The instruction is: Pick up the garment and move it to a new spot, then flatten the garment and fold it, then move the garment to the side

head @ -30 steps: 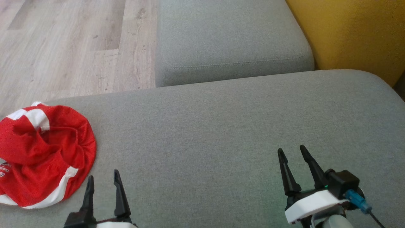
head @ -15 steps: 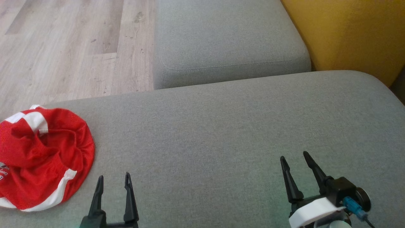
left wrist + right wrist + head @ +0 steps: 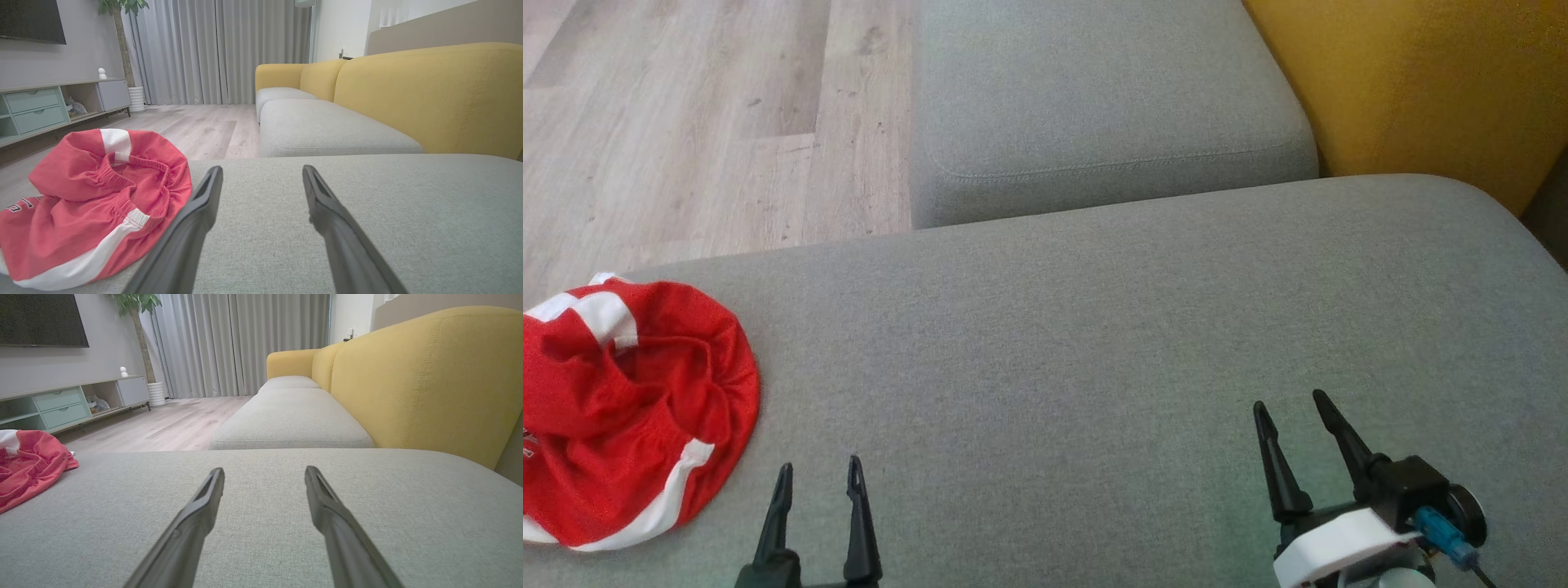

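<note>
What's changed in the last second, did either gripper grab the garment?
Nothing grabbed. The left gripper drew back and shifted right, away from the red garment; the right gripper eased back slightly. The head view shifted a little. Both stay open, garment still crumpled on the grey cushion.

A wide grey fabric sofa cushion (image 3: 1054, 343) fills the lower two thirds of the head view. At its left edge, in the lower left of the frame, a crumpled red garment (image 3: 629, 408) with white stripes lies bunched directly on the fabric.
</note>
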Controlling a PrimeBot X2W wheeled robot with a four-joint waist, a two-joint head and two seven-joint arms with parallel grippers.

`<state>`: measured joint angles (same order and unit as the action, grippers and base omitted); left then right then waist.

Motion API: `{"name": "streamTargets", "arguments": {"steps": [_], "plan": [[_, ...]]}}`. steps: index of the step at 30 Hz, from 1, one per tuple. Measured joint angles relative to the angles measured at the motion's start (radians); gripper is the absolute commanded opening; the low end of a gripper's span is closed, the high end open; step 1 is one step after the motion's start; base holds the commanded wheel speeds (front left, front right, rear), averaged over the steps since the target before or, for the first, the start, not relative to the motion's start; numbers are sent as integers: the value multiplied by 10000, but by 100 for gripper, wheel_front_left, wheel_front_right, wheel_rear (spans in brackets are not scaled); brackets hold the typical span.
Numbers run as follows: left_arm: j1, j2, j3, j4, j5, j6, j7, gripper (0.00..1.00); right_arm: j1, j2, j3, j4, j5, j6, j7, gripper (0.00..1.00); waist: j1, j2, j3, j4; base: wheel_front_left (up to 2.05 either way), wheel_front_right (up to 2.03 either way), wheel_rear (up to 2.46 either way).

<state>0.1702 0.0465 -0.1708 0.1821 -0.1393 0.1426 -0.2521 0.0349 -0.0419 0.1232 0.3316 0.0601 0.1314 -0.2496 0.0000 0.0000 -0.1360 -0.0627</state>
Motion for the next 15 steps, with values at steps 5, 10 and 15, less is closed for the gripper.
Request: {"name": "streamTargets", "arguments": {"steps": [5,10,15], "plan": [[-5,0,0,52,8,86,0,100,1,0,-119,-4,0,0,0,100,0,0,2,49,0,0,0],[-35,6,128,276,56,535,0,100,53,0,-336,-2,79,0,-2,100,0,0,33,488,0,0,0],[-201,8,163,339,180,602,0,100,203,0,-393,-6,140,0,-2,100,0,0,127,1250,0,0,0]]}}
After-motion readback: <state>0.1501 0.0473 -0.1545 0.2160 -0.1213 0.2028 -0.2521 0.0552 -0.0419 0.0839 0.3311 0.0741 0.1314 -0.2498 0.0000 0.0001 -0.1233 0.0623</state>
